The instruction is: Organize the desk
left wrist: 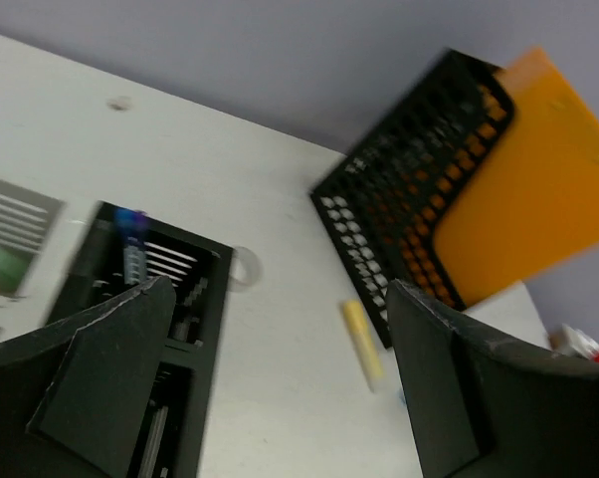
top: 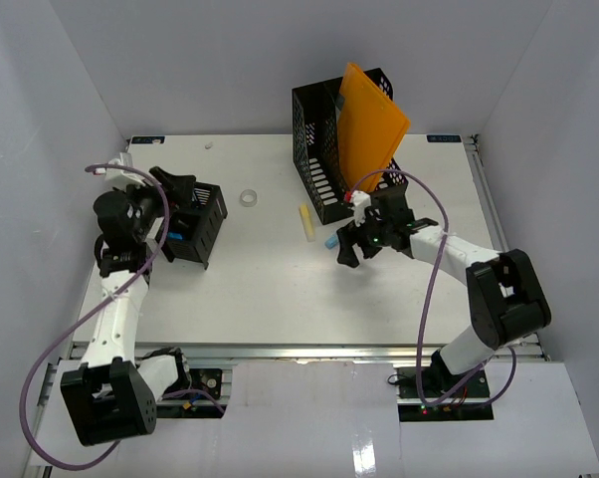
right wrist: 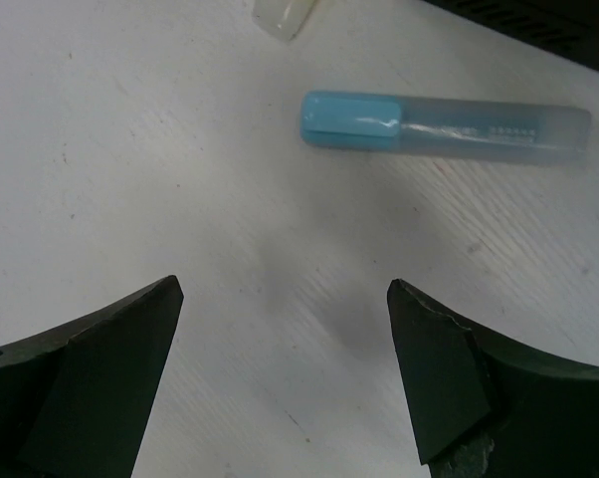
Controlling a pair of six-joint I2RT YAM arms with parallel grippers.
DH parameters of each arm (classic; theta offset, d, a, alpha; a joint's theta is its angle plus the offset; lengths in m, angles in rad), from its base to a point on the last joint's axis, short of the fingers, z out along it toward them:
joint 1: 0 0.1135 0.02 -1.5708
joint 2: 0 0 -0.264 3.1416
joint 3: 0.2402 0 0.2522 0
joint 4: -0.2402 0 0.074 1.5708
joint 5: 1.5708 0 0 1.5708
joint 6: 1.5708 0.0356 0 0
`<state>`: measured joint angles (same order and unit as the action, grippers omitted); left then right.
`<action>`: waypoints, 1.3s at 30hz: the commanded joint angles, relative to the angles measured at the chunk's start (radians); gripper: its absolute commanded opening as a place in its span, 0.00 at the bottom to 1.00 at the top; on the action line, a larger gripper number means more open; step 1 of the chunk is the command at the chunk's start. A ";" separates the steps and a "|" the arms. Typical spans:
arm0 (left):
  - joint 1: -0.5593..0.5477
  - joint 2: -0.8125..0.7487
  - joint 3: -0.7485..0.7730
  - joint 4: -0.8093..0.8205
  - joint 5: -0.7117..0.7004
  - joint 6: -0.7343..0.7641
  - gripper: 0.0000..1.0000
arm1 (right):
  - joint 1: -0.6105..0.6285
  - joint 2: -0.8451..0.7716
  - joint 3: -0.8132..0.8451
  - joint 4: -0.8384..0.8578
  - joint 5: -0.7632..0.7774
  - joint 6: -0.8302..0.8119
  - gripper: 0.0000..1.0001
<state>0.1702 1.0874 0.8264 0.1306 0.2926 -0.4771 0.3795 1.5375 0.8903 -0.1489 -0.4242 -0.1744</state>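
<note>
left gripper (left wrist: 280, 291) held splayed, empty, above black organizer (top: 206, 227) by left edge of desk (top: 270, 299) | right gripper (right wrist: 285, 289) held splayed close by blue-capped marker (right wrist: 444, 129), judged readied for pickup

The left gripper (left wrist: 278, 294) has its jaws wide apart above the desk (left wrist: 280, 169), with nothing between them. A black organizer (left wrist: 208, 329) holding a blue-capped pen (left wrist: 131, 244) sits below the finger at the view's left. A yellow marker (left wrist: 362, 344) lies just beside the mesh holder (left wrist: 399, 214), which contains an orange folder (left wrist: 548, 199).
</note>
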 commanded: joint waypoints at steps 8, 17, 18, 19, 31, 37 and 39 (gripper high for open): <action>-0.012 -0.096 -0.332 0.445 0.649 -0.206 0.98 | 0.118 0.141 0.310 -0.531 -0.207 -1.319 0.90; -0.012 -0.077 -0.345 0.516 0.728 -0.293 0.98 | 0.118 0.346 0.476 -0.613 -0.086 -1.517 0.91; -0.013 -0.077 -0.352 0.534 0.731 -0.307 0.98 | 0.117 0.368 0.492 -0.606 -0.081 -1.505 0.92; -0.013 -0.074 -0.364 0.563 0.737 -0.332 0.98 | 0.115 0.386 0.506 -0.593 -0.076 -1.490 0.95; -0.009 -0.051 -0.368 0.584 0.741 -0.355 0.98 | 0.056 0.503 0.641 -0.571 -0.057 -1.437 0.98; -0.009 -0.047 -0.375 0.611 0.751 -0.355 0.98 | 0.043 0.587 0.706 -0.629 -0.032 -1.476 0.87; -0.008 -0.046 -0.382 0.634 0.753 -0.364 0.98 | 0.040 0.610 0.720 -0.655 -0.033 -1.486 0.79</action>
<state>0.1596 1.0427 0.4641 0.6970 1.0192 -0.8334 0.4244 2.0931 1.5658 -0.7368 -0.4706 -1.6130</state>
